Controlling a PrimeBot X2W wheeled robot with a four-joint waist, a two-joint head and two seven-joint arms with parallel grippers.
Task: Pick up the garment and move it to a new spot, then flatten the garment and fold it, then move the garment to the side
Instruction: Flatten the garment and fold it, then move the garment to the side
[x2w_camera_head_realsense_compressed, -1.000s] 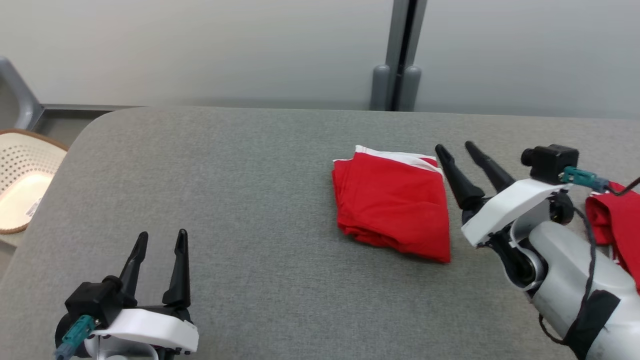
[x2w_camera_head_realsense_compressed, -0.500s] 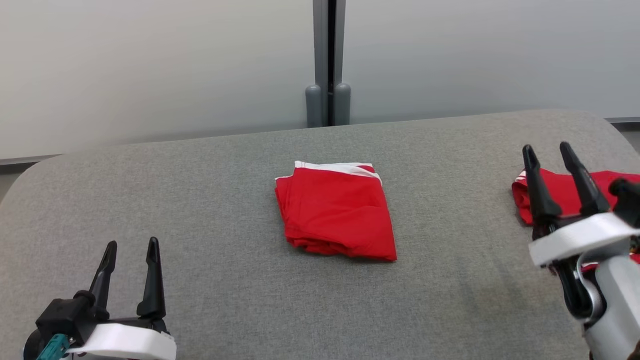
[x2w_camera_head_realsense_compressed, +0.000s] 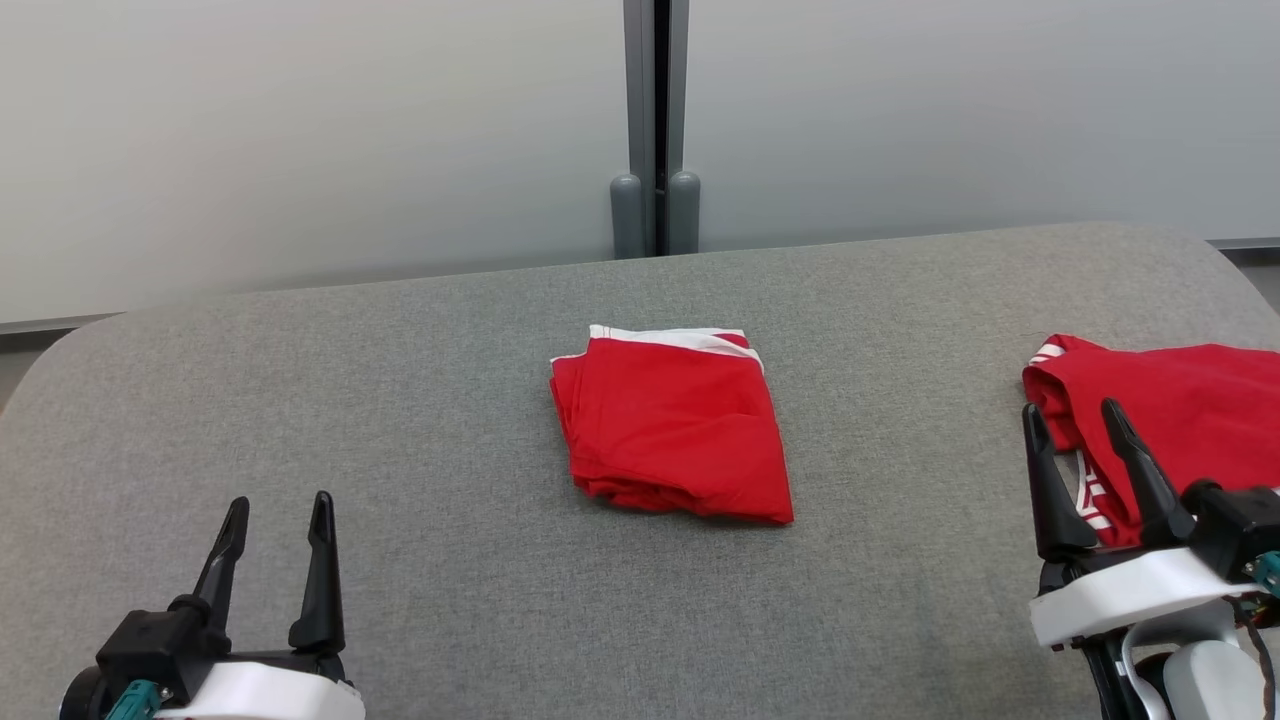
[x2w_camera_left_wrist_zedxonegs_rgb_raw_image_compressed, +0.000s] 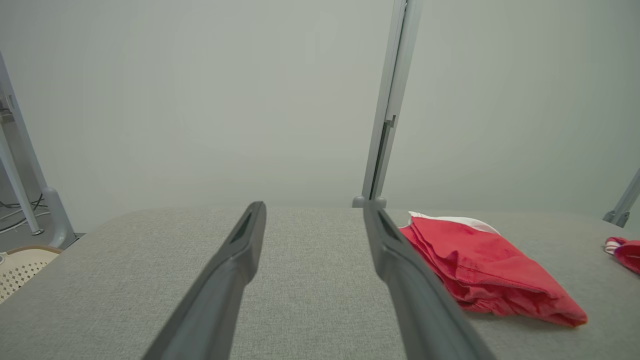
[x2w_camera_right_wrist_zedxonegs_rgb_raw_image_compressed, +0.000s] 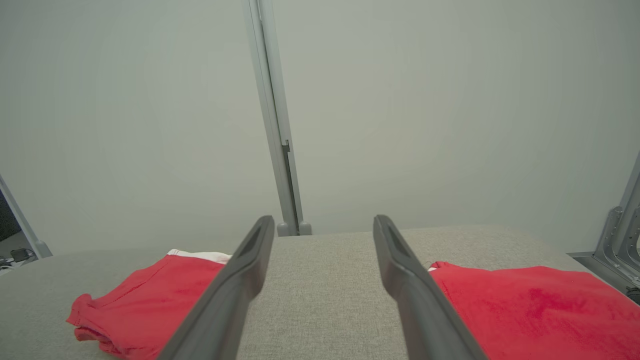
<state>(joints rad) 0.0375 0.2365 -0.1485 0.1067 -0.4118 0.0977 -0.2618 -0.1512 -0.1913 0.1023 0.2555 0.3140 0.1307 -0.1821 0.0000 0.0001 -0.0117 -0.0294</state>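
L jaws released, empty | R jaws released, empty | folded red garment (x2w_camera_head_realsense_compressed: 675, 430) mid tbl (x2w_camera_head_realsense_compressed: 400, 400)

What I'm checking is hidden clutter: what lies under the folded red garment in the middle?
The folded red garment lies flat on the gray table; a white edge peeks out at its far side. Anything beneath is covered.

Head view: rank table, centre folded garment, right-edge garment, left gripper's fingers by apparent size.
1. table
2. centre folded garment and right-edge garment: alike; the latter is cut off by the frame
3. left gripper's fingers
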